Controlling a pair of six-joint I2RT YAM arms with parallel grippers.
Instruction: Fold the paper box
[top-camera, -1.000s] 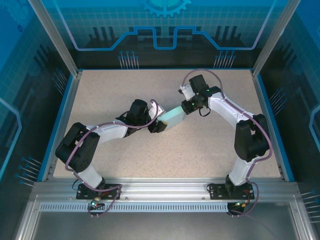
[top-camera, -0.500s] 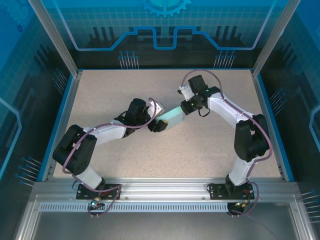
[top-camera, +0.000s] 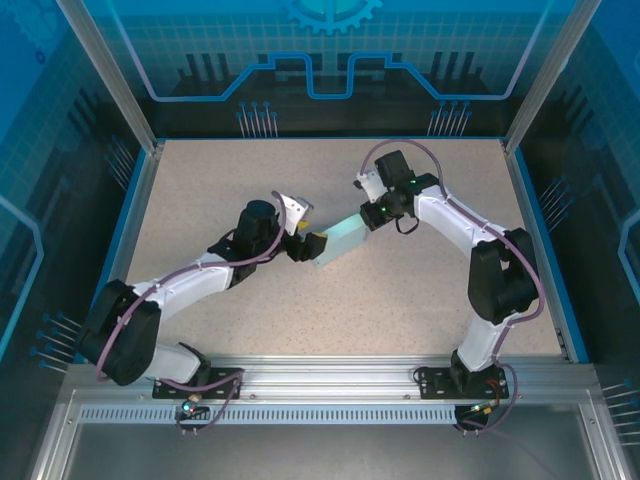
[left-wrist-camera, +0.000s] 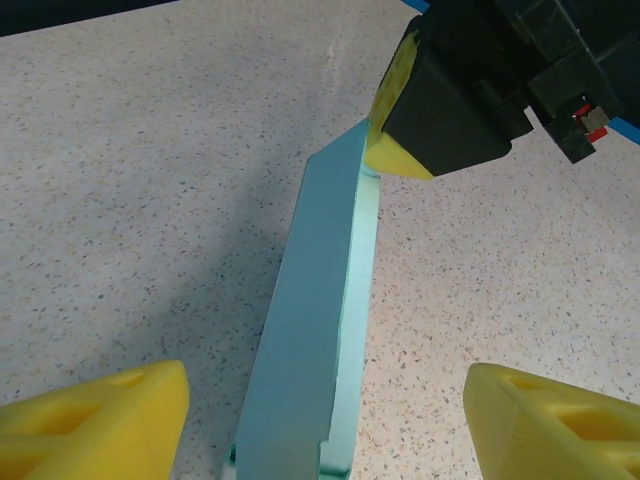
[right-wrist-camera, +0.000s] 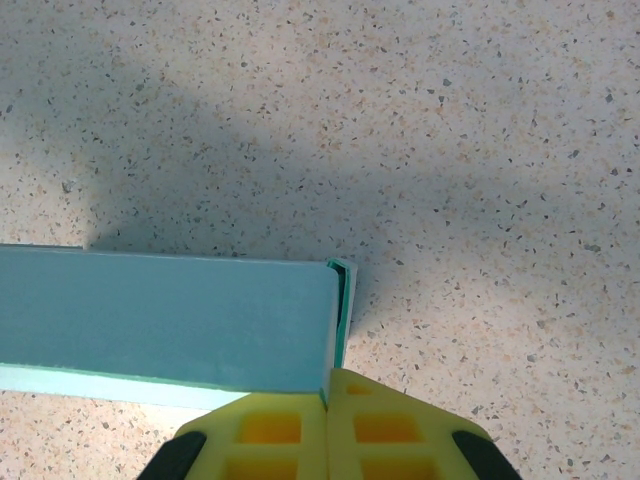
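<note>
My right gripper (right-wrist-camera: 328, 388) is clenched, its yellow fingertips (right-wrist-camera: 270, 430) meeting right on the end corner of the paper box (right-wrist-camera: 170, 320). As far as I can judge, they nip the thin card there. My left gripper (left-wrist-camera: 322, 425) is released: one pad stands either side of the opposite end of the paper box, each with a clear gap, touching nothing. From above, the light blue box is held up by the right gripper as a long closed block above the speckled table (top-camera: 230, 180). It stretches between the two grippers, with the right one at its far end and the left one at its near end. I take the step in hand to be squaring up or tucking that near end. To do it well I'd hold the right pinch firm as the anchor and centre the left jaws on the box end. Then I'd close slowly so the card creases along its score without crushing the wall; if the box twists, I'd stop and realign
</note>
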